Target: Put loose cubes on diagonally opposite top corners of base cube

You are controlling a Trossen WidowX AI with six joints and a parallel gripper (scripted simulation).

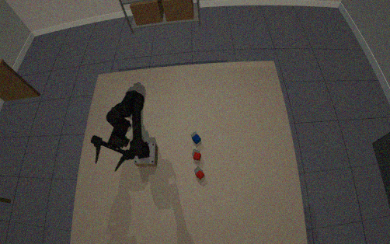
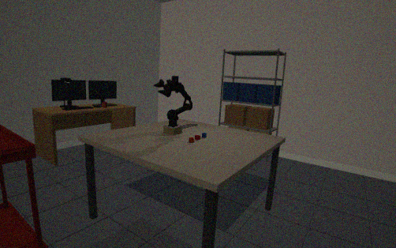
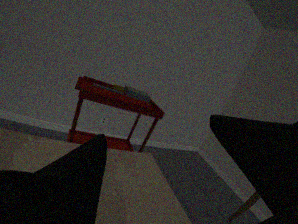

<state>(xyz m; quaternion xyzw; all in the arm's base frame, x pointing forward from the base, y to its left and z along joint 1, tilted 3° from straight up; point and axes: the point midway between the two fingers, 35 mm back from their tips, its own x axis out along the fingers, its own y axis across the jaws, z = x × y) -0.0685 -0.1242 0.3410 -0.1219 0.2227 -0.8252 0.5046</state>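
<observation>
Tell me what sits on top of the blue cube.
Nothing: the blue cube has a bare top, with both red cubes beside it on the table. The open gripper is away from them. Its underside is hidden.

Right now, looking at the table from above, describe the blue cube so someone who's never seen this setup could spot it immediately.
Start at the big beige table in the middle of the room, with the black robot arm mounted on it. Beside the arm's base, three small cubes sit in a short row, apart from each other. The blue cube is at one end of that row, the end nearer the shelf with cardboard boxes; the two red cubes are its only neighbours.
</observation>
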